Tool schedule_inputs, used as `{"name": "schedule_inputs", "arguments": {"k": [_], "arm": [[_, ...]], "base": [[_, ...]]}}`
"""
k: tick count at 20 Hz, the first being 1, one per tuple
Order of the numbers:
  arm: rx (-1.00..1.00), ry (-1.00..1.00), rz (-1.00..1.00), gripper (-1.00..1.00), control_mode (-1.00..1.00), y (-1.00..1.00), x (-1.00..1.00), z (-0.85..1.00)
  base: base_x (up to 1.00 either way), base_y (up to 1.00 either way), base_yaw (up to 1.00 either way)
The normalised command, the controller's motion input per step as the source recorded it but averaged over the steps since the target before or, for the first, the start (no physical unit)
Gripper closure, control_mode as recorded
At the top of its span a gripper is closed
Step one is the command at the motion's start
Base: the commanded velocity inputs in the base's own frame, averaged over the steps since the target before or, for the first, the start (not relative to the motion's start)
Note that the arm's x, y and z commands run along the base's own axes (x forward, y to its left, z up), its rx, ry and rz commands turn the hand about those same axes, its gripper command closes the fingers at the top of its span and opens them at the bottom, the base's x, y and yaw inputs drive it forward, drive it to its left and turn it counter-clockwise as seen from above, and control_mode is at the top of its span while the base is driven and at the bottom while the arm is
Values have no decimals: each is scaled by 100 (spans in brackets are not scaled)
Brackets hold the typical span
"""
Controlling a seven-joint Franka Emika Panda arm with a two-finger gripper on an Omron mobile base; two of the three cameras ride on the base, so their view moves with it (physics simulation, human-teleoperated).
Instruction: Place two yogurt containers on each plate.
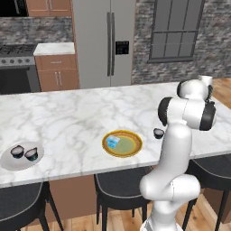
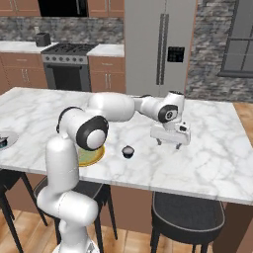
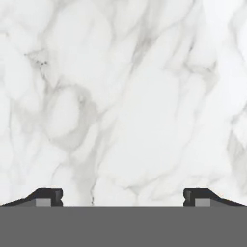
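Lone dark yogurt cup sitting on marble counter just beside gold-rimmed plate; blue cup lying on it. Two dark cups resting on grey plate, close together. My pincer hovering beyond lone cup, fingers spread, gripping nothing.
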Motion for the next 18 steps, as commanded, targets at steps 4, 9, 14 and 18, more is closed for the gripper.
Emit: {"name": "schedule_inputs", "arguments": {"k": [4, 9, 14, 18], "arm": [[4, 21, 43, -100, -100, 24, 50, -32], [11, 22, 43, -100, -100, 35, 23, -14], [31, 28, 10, -100, -100, 41, -4, -2], [42, 2, 0, -100, -100, 27, -41, 0]], "base": [[0, 0, 0], [0, 0, 0], [0, 0, 0], [0, 0, 0]]}}
